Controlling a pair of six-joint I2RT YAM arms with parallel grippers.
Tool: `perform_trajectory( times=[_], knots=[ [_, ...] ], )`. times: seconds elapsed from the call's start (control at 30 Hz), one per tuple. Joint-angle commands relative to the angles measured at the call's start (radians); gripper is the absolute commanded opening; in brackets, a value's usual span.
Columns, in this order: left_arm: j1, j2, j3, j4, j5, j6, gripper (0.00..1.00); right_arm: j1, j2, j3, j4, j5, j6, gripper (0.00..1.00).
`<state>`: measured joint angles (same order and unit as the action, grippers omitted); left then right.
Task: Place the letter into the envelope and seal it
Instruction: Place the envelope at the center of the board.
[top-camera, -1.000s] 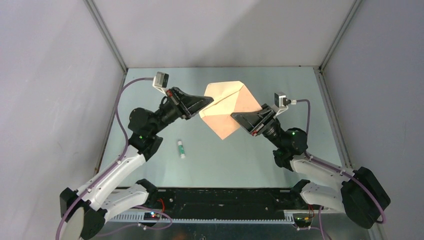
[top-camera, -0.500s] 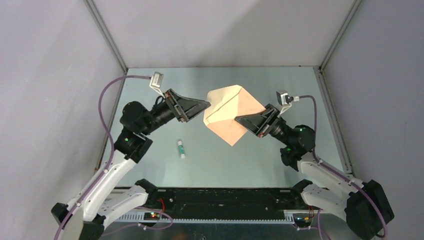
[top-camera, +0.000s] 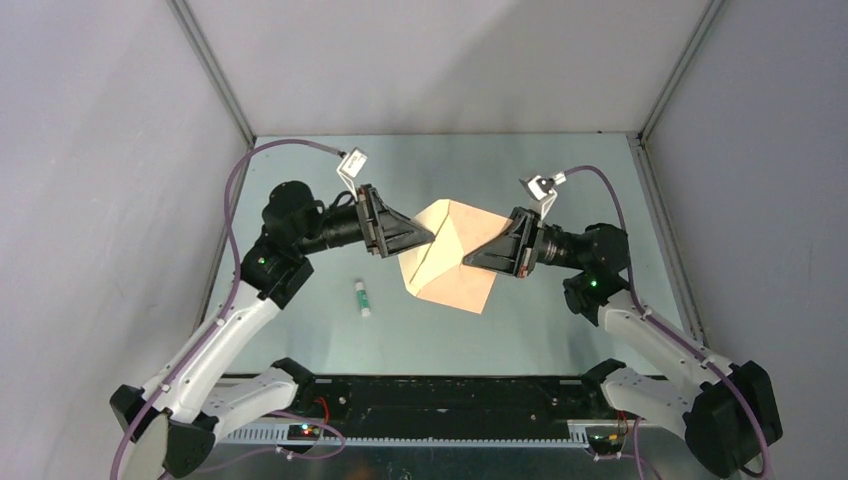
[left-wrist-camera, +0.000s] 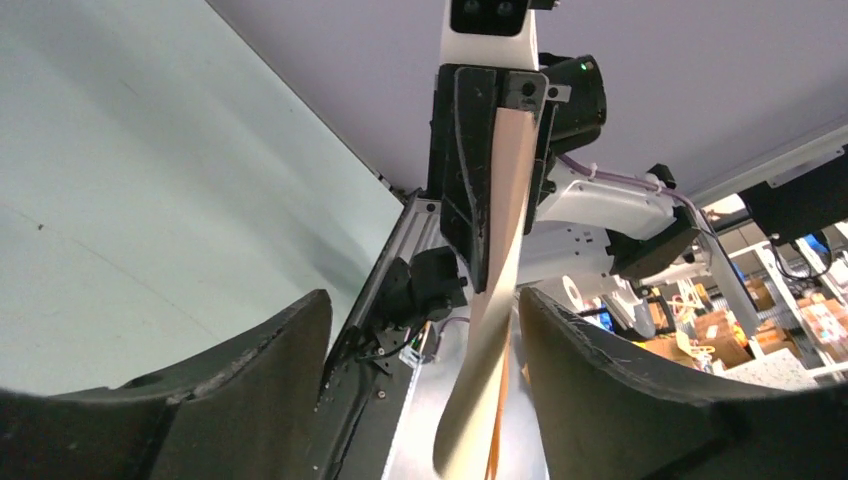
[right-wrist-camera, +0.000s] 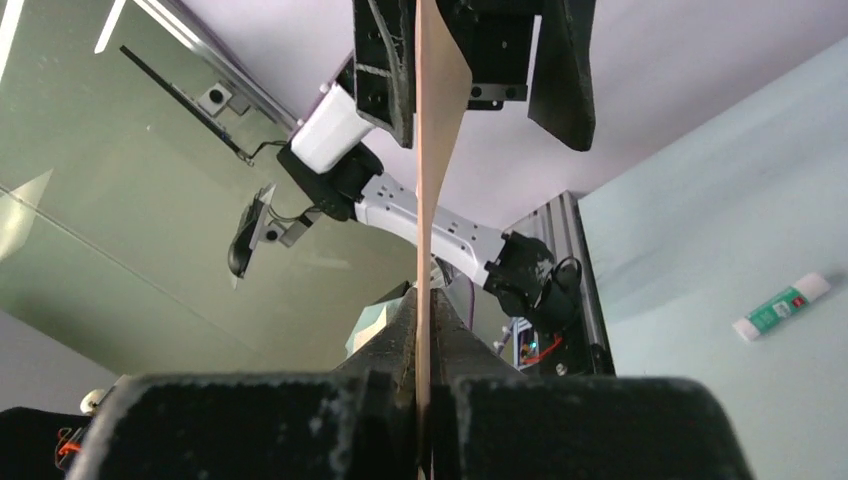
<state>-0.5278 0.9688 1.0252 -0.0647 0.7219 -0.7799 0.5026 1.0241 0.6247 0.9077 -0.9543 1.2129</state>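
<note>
Holding small tan kraft-paper envelope (top-camera: 450, 285) aloft over pale tabletop (top-camera: 520, 335), pinched at right edge in right end effector (top-camera: 467, 262) — straddled at left edge by left end effector (top-camera: 430, 241), jaws apart, no grip. Close left squarely on paper before easing right; avoid twisting. Cannot make out plain peach-tan letter sheet.

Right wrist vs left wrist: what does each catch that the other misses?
Right wrist only: the glue stick lying on the table. Left wrist only: brown boxes in the room beyond the cell. Both: the envelope edge-on between the tools, right tool shut on it, left tool open, a finger either side of it.
</note>
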Motion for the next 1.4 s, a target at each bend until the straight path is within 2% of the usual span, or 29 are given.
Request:
perform_trajectory(
  times=[0.0,0.07,0.13,0.17,0.23,0.3,0.33,0.37,0.4,0.43,0.47,0.5,0.53,0.57,0.63,0.67,0.73,0.87,0.97,1.1,1.13,1.2,1.37],
  knots=[
    [0.006,0.001,0.046,0.009,0.081,0.026,0.67,-0.001,0.011,0.047,-0.078,-0.079,-0.032,0.0],
    [0.006,-0.001,0.041,0.018,0.081,0.019,0.53,-0.001,0.013,0.049,-0.094,-0.08,-0.042,0.0],
    [0.006,-0.001,0.034,0.033,0.082,0.002,0.35,-0.001,0.012,0.048,-0.114,-0.081,-0.056,0.0],
    [0.006,-0.001,0.029,0.04,0.082,-0.002,0.2,-0.001,0.011,0.049,-0.128,-0.081,-0.064,0.0],
    [0.006,-0.001,0.024,0.05,0.081,-0.013,0.03,-0.001,0.008,0.05,-0.155,-0.08,-0.082,0.0],
    [0.006,-0.005,0.019,0.051,0.072,-0.017,0.0,-0.005,0.006,0.061,-0.222,-0.084,-0.117,0.02],
    [0.006,-0.015,0.019,0.044,0.048,-0.016,0.0,-0.011,0.004,0.083,-0.27,-0.083,-0.164,0.09],
    [0.006,-0.022,0.02,0.031,0.026,-0.009,0.0,-0.016,0.003,0.099,-0.394,-0.063,-0.196,0.28],
    [0.007,-0.034,0.03,-0.017,-0.031,0.015,0.0,-0.025,-0.012,0.136,-0.579,-0.042,-0.286,0.36],
    [0.007,-0.039,0.036,-0.045,-0.064,0.028,0.0,-0.027,-0.023,0.16,-0.676,0.033,-0.34,0.49],
    [0.006,-0.046,0.053,-0.115,-0.13,0.056,0.0,-0.029,-0.047,0.212,-0.887,0.082,-0.444,0.55],
    [0.007,-0.05,0.059,-0.167,-0.158,0.064,0.0,-0.029,-0.06,0.234,-0.979,0.199,-0.487,0.65],
    [0.006,-0.055,0.064,-0.187,-0.214,0.068,0.0,-0.027,-0.085,0.271,-1.109,0.253,-0.539,0.72],
    [0.006,-0.06,0.063,-0.215,-0.256,0.065,0.0,-0.026,-0.097,0.287,-1.162,0.36,-0.552,0.77],
    [0.005,-0.072,0.044,-0.218,-0.281,0.037,0.0,-0.002,-0.128,0.316,-1.256,0.499,-0.553,0.81],
    [0.005,-0.077,0.023,-0.213,-0.281,0.028,0.0,0.01,-0.144,0.325,-1.286,0.539,-0.536,0.95],
    [0.005,-0.086,-0.014,-0.188,-0.282,0.004,0.0,0.062,-0.155,0.34,-1.321,0.663,-0.5,0.99],
    [0.004,-0.084,-0.087,-0.157,-0.248,-0.025,0.0,0.232,-0.13,0.36,-1.33,0.889,-0.389,0.96],
    [0.006,-0.079,-0.198,0.01,-0.202,-0.083,0.0,0.306,-0.06,0.392,-1.415,1.014,-0.335,0.9],
    [0.003,0.03,-0.373,0.312,-0.116,-0.216,0.0,0.299,-0.05,0.397,-1.547,1.142,-0.295,0.83],
    [0.0,0.052,-0.389,0.432,-0.096,-0.28,0.0,0.288,-0.07,0.397,-1.57,1.193,-0.289,0.8],
    [-0.02,0.122,-0.408,0.565,-0.084,-0.352,0.0,0.256,-0.113,0.389,-1.624,1.251,-0.276,0.76],
    [-0.088,0.307,-0.359,0.649,-0.118,-0.385,0.0,0.139,-0.194,0.341,-1.688,1.246,-0.283,0.68]
  ],
)
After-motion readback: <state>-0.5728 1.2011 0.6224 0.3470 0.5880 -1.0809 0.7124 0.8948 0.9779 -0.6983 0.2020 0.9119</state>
